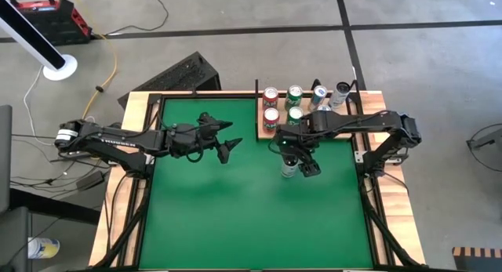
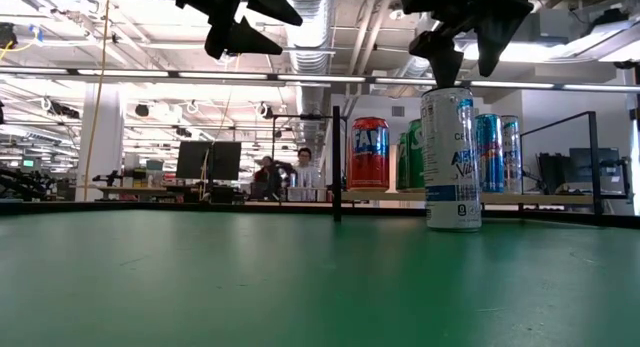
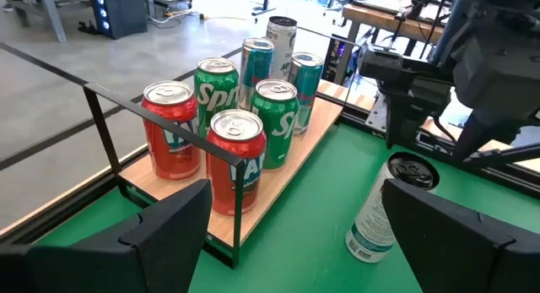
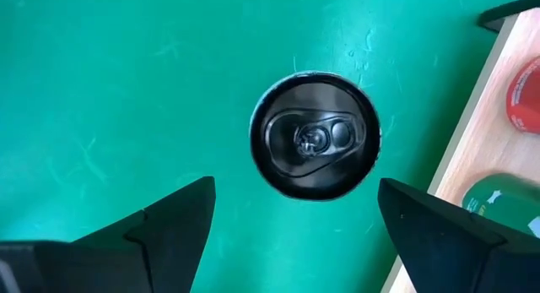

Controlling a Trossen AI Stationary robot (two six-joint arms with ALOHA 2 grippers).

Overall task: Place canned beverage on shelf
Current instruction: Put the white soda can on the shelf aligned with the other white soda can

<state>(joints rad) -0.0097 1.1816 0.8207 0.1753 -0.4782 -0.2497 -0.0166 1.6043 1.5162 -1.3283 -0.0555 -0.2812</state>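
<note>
Hovering directly above the lone can point(image 4: 315, 146), the right claw point(image 1: 299, 163) hangs with its two fingers point(image 4: 169, 221) spread wide and grasping nothing, one on either side of the can's black lid and clear of it; the low view shows the fingertips just over the rim, not touching. That centred, top-down stance reads as a line-up for a drop onto the can's sides. The can, silver with blue and white print, stands upright on the green bench point(image 1: 235, 217), near the shelf point(image 3: 278, 187) but not on it. The shelf, a pale-wood panel with a thin black frame at the bench's far edge, already carries two red cans point(image 3: 237, 160), two green ones point(image 3: 276, 117) and slimmer silver-blue cans behind, leaving bare wood at its near side where another can could probably stand. The left claw point(image 1: 223, 139) waits raised over the bench, well apart from the can, its fingers likewise released and empty.
</note>
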